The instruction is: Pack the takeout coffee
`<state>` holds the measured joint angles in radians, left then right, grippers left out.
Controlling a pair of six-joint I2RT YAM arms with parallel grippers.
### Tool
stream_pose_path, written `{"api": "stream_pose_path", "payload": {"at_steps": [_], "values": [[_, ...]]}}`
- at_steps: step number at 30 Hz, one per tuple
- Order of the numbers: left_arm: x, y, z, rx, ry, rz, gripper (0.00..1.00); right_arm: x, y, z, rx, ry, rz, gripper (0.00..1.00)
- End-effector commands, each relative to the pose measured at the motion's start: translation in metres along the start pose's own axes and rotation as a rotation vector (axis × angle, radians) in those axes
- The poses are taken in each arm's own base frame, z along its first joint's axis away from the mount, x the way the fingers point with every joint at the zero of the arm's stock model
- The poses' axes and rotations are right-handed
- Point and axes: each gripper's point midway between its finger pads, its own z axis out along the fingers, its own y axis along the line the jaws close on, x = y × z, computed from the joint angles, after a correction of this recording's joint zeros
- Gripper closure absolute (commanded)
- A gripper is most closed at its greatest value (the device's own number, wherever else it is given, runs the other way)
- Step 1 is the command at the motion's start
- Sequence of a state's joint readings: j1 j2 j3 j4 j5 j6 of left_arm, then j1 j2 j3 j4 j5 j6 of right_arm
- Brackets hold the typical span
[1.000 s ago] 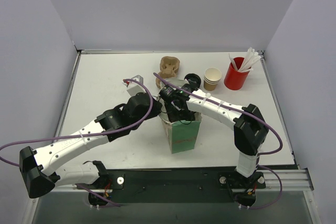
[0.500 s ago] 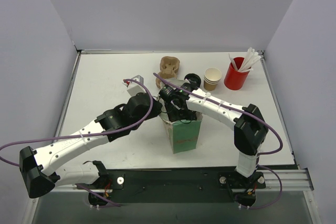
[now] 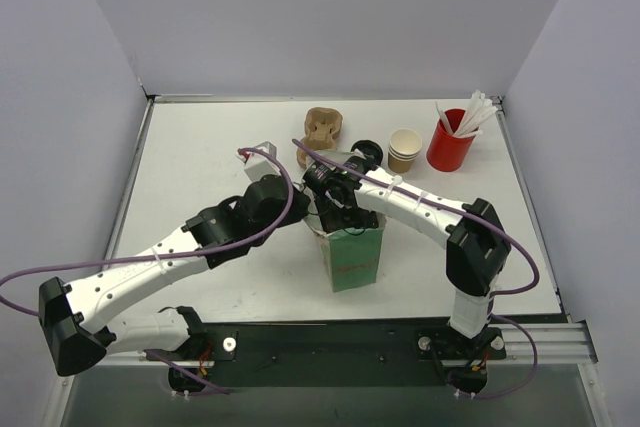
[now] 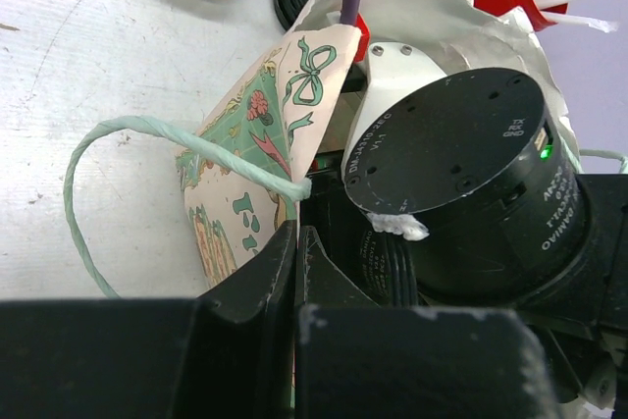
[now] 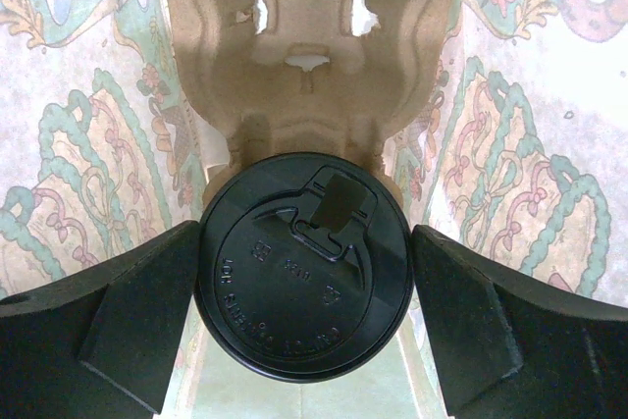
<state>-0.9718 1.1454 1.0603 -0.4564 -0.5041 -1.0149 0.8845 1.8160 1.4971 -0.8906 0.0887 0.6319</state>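
Left claw (image 4: 295, 247) pinched shut on bag (image 4: 257, 139) rim, keeping the mouth open. Right claw (image 5: 304, 287) inside, spread just clear of coffee (image 5: 303, 260) lid, which seems seated in carrier (image 5: 309, 56).

Lab test booth: white table (image 3: 200, 147) boxed by blank walls (image 3: 330, 17)

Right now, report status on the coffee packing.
Left gripper shut on gift bag rim. Right gripper straddles takeout coffee inside bag, by cup carrier; grip unclear. No obstruction.
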Motion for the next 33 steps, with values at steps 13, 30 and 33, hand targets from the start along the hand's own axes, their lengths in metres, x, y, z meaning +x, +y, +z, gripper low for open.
{"api": "stream_pose_path", "payload": {"at_steps": [13,30,33], "values": [[-0.018,-0.019,-0.005,0.030,-0.025,0.031,1.00,0.007,-0.013,-0.017,0.051,0.021,-0.011,0.13],[-0.019,-0.021,-0.002,0.005,-0.006,0.091,1.00,-0.005,-0.011,-0.030,0.045,-0.003,-0.012,0.10],[-0.016,-0.017,-0.003,0.005,0.002,0.099,1.00,-0.006,-0.011,-0.030,0.047,-0.003,-0.016,0.10]]}}
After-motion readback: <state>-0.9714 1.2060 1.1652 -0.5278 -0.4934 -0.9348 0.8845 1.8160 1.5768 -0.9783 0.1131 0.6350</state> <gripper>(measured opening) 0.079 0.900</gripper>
